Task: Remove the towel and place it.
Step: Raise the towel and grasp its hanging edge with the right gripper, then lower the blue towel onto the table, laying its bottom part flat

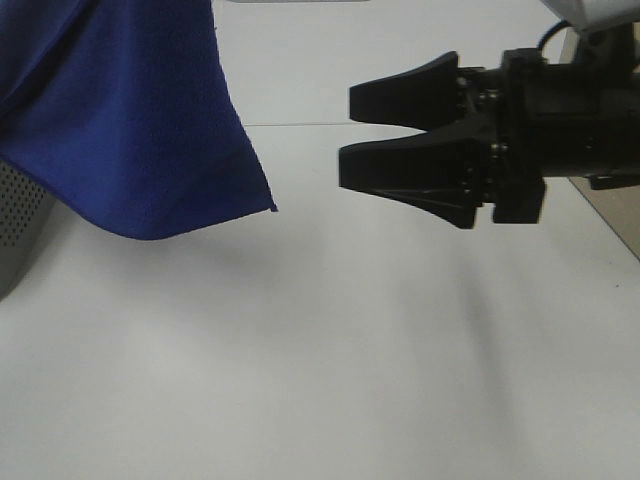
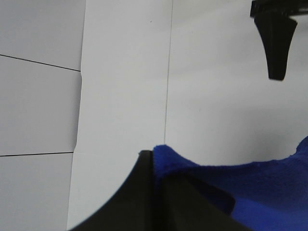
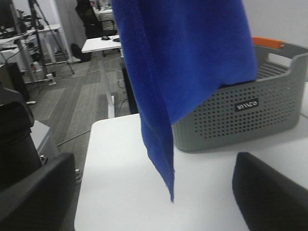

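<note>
One royal-blue plush rectangular cloth towel (image 1: 130,120). One grey perforated plastic basket (image 3: 240,120), orange trim on rim. Two black two-fingered grippers: left gripper (image 2: 153,161), right gripper (image 1: 347,135). One white flat-topped table (image 1: 300,350).

1. In the high view, the white table (image 1: 320,380) is lit brightly and evenly from above, and no glare is seen on it.
2. Soft, blurred shadows are cast on the table below the towel (image 1: 130,130) and as a faint grey streak below the right gripper (image 1: 346,133).
3. The right gripper is rendered almost as a silhouette, and little surface detail is resolved.
4. In the left wrist view, the left gripper (image 2: 153,161) is shown close, dark and out of focus.
5. In the right wrist view, the basket (image 3: 250,110) is rendered fairly sharply. The towel's folds are shaded darker, and the room (image 3: 48,72) behind is dimmer.
</note>
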{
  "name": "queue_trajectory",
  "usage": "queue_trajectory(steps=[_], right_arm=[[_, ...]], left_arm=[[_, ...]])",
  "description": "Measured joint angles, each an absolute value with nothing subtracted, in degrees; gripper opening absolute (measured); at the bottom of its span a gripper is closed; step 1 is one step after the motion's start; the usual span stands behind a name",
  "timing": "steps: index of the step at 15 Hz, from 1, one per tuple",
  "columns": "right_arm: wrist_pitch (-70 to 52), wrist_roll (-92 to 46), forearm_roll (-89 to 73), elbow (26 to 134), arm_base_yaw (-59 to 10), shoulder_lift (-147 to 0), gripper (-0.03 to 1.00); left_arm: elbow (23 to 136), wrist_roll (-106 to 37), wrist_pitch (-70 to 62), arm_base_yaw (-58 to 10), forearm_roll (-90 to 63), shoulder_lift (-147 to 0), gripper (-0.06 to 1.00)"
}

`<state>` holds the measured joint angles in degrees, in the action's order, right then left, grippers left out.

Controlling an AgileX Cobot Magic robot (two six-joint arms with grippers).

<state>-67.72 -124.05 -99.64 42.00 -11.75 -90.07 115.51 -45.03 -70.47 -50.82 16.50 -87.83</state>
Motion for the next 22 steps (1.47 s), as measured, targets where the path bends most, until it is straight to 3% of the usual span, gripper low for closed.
queue_trajectory(steps=[4,10,12,13,16,17,22], right_arm=[[-63.54,-122.90,-99.64,49.16,-20.51,-95.23,0.86],[-60.73,-118.72,-99.64,57.07,-27.10,-102.79,0.82],[-60.73,-116.94,-99.64,58.21,-27.22,-103.88,0.73],[-60.62,-116.65,-99.64,58.33,-27.22,-103.93,0.60],[-60.10,-114.65,-99.64,58.56,-27.22,-103.99,0.07],[-59.93,-113.50,-99.64,58.56,-27.22,-103.99,0.02],[-59.01,-102.73,-99.64,58.56,-27.22,-103.99,0.02]], left_arm=[[115.51,-45.03,-70.47,-50.82,16.10,-87.83,0.00],[115.51,-45.03,-70.47,-50.82,15.87,-87.83,0.00],[115.51,-45.03,-70.47,-50.82,15.87,-87.83,0.00],[115.51,-45.03,-70.47,-50.82,15.87,-87.83,0.00],[115.51,-45.03,-70.47,-50.82,15.87,-87.83,0.00],[115.51,-45.03,-70.47,-50.82,15.87,-87.83,0.00],[115.51,-45.03,-70.47,-50.82,15.87,-87.83,0.00]])
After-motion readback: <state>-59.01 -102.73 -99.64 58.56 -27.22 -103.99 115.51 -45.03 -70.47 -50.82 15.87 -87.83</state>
